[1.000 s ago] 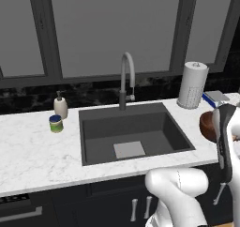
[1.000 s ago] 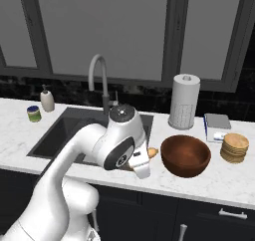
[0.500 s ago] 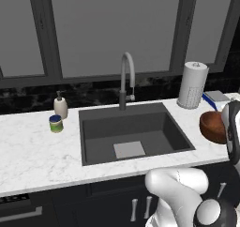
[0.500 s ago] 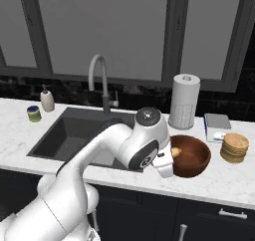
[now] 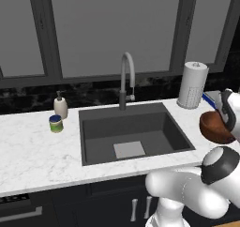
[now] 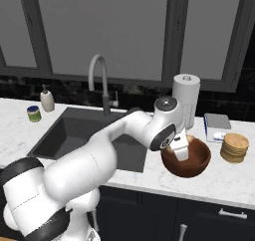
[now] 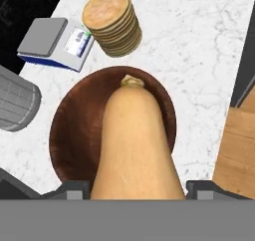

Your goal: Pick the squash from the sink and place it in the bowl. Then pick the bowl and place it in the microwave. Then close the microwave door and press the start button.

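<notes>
A: Which step is in hand here?

B: The first one, I think: putting the squash (image 7: 133,145) into the bowl (image 7: 74,130). In the hand view the squash is between the jaws, which are closed on its sides, and it points across the bowl towards the far rim. The sink (image 5: 136,131) has nothing in it now.

A: Where is the bowl?

B: On the worktop (image 6: 219,180) to the right of the sink, near the paper towel roll (image 6: 186,98) and a stack of round flat things (image 6: 234,147). In the right base view the gripper (image 6: 180,150) is just over the bowl's opening.

A: So what does the next move need?

B: In my judgement, a small lowering, then opening the jaws so the squash drops inside and does not hit the rim. I cannot tell if it already touches the bottom. After that, the bowl goes to the microwave.
</notes>
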Available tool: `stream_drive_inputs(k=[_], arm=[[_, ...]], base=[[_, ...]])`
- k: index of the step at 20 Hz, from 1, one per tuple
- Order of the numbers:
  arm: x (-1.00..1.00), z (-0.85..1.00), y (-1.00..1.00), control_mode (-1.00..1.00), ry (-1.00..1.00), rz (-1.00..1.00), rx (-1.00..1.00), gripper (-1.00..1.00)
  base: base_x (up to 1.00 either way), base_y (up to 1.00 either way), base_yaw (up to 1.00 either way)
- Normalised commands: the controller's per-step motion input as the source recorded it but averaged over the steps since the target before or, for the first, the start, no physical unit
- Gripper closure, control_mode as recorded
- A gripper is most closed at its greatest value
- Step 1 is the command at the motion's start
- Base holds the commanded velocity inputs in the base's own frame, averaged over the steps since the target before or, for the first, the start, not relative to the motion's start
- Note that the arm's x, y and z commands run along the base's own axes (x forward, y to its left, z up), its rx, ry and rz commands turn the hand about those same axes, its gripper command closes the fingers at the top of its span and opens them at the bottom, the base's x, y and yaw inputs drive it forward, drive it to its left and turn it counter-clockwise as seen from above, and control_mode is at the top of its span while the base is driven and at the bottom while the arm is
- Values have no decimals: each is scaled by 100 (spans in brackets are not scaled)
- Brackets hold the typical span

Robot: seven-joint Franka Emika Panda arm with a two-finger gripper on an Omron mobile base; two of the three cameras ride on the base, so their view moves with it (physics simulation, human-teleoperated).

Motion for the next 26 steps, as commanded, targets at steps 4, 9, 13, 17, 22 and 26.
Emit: stream_drive_inputs(k=[4,9,13,17,22,26], arm=[[35,-25,-23,-100,0,0,0,100],[32,-53,0,-100,10,0,1,100],[45,-53,-4,-100,21,3,4,100],[27,-36,-16,-100,12,1,5,100],[23,-23,-23,-100,8,0,6,100],[27,-18,-21,-100,9,0,4,100]], base=[[0,0,0],[0,0,0],[0,0,0],[0,0,0],[0,0,0],[0,0,0]])
